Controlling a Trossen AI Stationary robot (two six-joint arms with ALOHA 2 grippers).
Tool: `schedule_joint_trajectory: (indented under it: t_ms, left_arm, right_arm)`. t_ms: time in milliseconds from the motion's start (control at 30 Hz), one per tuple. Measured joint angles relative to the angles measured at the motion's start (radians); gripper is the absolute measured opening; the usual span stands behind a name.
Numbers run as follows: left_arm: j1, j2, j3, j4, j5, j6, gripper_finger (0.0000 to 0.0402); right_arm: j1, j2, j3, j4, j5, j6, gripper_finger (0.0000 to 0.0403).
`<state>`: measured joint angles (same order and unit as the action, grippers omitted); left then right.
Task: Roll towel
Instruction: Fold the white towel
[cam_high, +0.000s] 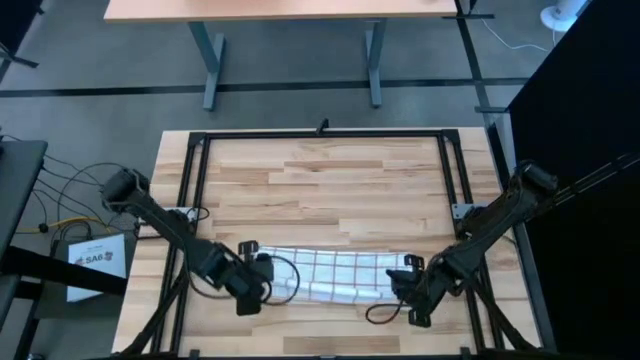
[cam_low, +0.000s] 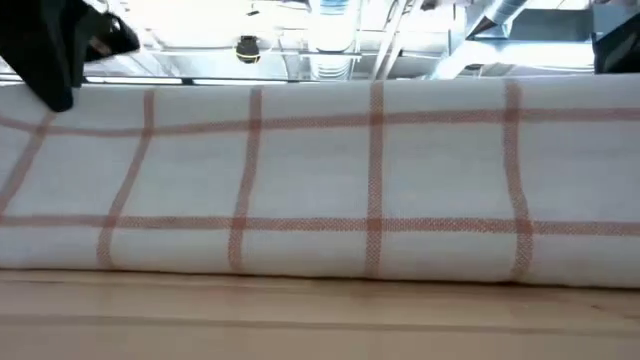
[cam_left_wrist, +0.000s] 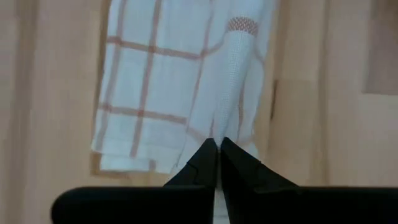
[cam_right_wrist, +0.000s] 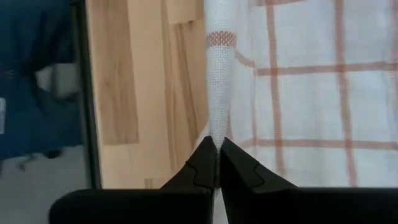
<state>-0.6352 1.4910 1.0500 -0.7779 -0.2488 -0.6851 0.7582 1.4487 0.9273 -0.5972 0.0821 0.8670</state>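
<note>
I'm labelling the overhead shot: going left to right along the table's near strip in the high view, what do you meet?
Left gripper, jaws shut on the towel's end → towel, stretched across the wooden table → right gripper, jaws shut on the other end.

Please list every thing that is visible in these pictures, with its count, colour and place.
towel: one, white with thin reddish grid lines, near edge of the table, stretched between the grippers.
table: one, light wood with a black frame, middle.
desk: one, light wood top, grey legs, beyond the table.
box: one, white, floor, left of the table.
left gripper: one, black, shut on the towel's left end.
right gripper: one, black, shut on its right end.
</note>
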Motion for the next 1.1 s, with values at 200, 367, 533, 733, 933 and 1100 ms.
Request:
schedule_joint_trajectory:
  t_ms: [200,367,533,733,933,1100]
  left_arm:
    - [0.038,-0.083,-0.151,0.114,0.022,0.018,0.0000]
    - [0.065,-0.084,-0.251,0.244,0.076,0.046,0.0000]
    - [0.077,-0.083,-0.319,0.300,0.087,0.059,0.0000]
    - [0.077,-0.083,-0.377,0.384,0.097,0.061,0.0000]
    - [0.075,-0.082,-0.383,0.346,0.117,0.050,0.0026]
    - [0.075,-0.082,-0.376,0.297,0.114,0.045,0.0070]
  right_arm:
    - [-0.050,-0.032,-0.120,0.092,-0.044,-0.003,0.0000]
    - [-0.103,-0.032,-0.191,0.145,-0.082,-0.040,0.0000]
    - [-0.153,-0.032,-0.236,0.177,-0.107,-0.084,0.0000]
    - [-0.211,-0.032,-0.269,0.195,-0.138,-0.131,0.0000]
    - [-0.241,-0.030,-0.275,0.169,-0.156,-0.189,0.0022]
    - [-0.275,-0.030,-0.253,0.103,-0.155,-0.256,0.0074]
